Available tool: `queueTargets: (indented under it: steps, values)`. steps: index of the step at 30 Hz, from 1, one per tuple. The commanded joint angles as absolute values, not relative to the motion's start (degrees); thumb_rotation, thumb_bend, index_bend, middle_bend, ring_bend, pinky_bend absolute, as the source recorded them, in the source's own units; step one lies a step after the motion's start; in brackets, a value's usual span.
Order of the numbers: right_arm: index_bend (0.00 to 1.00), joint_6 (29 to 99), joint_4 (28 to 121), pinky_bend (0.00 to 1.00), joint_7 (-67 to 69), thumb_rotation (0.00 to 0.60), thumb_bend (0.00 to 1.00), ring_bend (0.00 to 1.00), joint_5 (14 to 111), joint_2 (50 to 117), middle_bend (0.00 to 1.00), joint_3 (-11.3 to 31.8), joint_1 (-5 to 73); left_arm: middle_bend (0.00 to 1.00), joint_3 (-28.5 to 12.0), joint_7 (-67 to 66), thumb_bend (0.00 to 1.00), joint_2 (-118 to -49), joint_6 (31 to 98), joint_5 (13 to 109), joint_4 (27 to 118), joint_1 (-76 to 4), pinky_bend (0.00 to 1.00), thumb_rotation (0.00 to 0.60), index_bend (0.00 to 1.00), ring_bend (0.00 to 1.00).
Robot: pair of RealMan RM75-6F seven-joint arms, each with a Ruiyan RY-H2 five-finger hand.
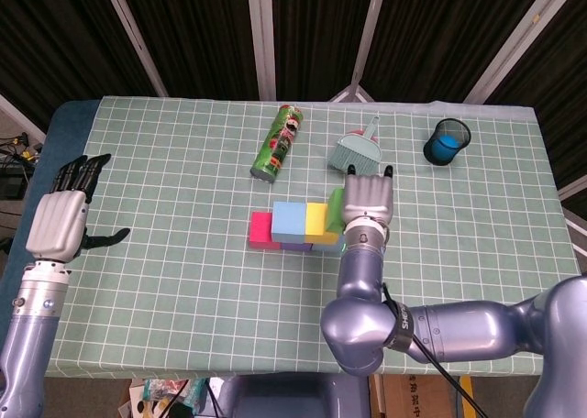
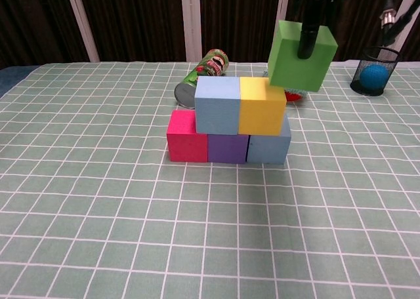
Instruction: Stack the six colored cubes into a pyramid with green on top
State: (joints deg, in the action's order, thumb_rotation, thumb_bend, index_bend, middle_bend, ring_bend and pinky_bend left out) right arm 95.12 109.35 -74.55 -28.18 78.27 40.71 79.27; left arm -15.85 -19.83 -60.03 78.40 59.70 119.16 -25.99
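Five cubes stand stacked mid-table: a red cube (image 2: 186, 136), a purple cube (image 2: 228, 148) and a pale blue cube (image 2: 269, 148) below, with a light blue cube (image 2: 217, 105) and a yellow cube (image 2: 262, 106) on top. My right hand (image 1: 366, 199) grips the green cube (image 2: 301, 56) in the air, just above and to the right of the yellow cube (image 1: 316, 219). In the head view the green cube (image 1: 336, 209) peeks out left of the hand. My left hand (image 1: 60, 220) hovers open over the table's left edge, far from the stack.
A green chip can (image 1: 278, 142) lies on its side behind the stack. A teal brush (image 1: 356, 150) lies to its right. A black mesh cup (image 1: 447, 141) holding a blue ball stands at the back right.
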Motion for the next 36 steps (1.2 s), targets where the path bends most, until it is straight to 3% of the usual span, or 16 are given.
queueTargets:
  steps: [1,26,36]
  values:
    - [0.11,91.7,110.7,0.01,-73.2,0.600,0.26,0.28,-26.4,78.2,0.48,41.1,77.6,0.07,-15.9,-19.7,0.12,-60.0,78.4,59.6,119.1,-26.0,0.05,0.600,0.00,0.02]
    - [0.11,86.8,108.7,0.01,-71.8,0.600,0.26,0.28,-23.2,80.1,0.48,40.1,79.0,0.07,-15.8,-19.3,0.12,-60.0,78.2,59.2,118.8,-26.2,0.05,0.600,0.00,0.02]
    - [0.11,87.8,106.3,0.01,-72.4,0.600,0.26,0.28,-22.6,81.6,0.48,38.8,80.5,0.07,-15.8,-19.4,0.12,-60.1,78.0,58.5,118.4,-26.5,0.05,0.600,0.00,0.02]
